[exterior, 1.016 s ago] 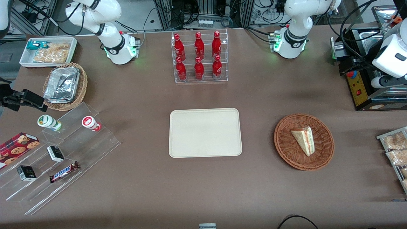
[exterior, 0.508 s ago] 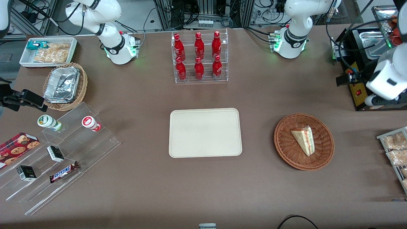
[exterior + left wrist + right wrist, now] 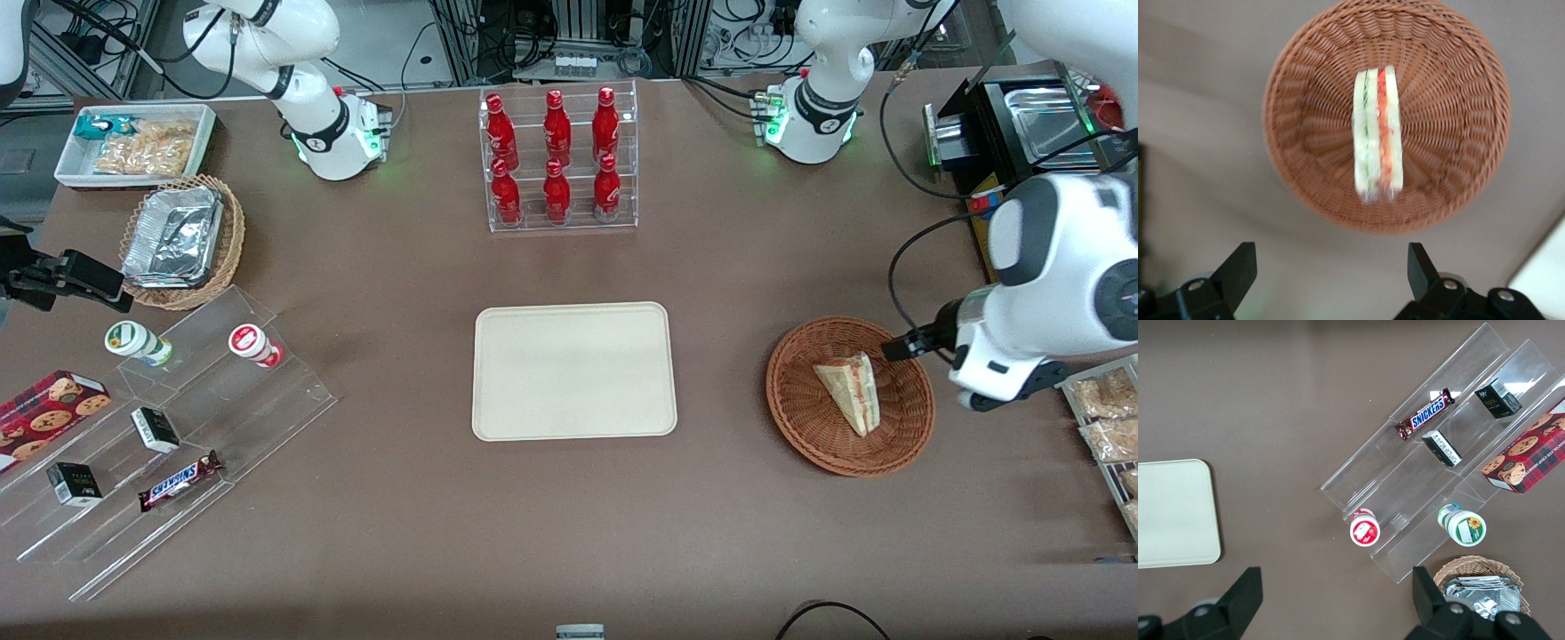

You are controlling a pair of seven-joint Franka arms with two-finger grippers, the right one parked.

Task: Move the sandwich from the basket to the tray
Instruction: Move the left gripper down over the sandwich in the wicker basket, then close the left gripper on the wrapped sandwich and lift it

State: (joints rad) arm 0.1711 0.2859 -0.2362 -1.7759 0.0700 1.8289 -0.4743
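Wrist view: my gripper (image 3: 1328,277) hangs spread wide, empty, near the basket (image 3: 1298,80) at its six o'clock; the sandwich (image 3: 1377,133) lies centred inside. Closing across the soft bread could crush it.

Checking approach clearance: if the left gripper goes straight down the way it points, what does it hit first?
Probably the sandwich or the basket around it; the open gripper is roughly over them. Depth is unclear.

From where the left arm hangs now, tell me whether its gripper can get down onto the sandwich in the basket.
Probably yes. The gripper hangs open above the basket rim, on the working arm's side. The sandwich lies alone and uncovered, nothing standing over it.
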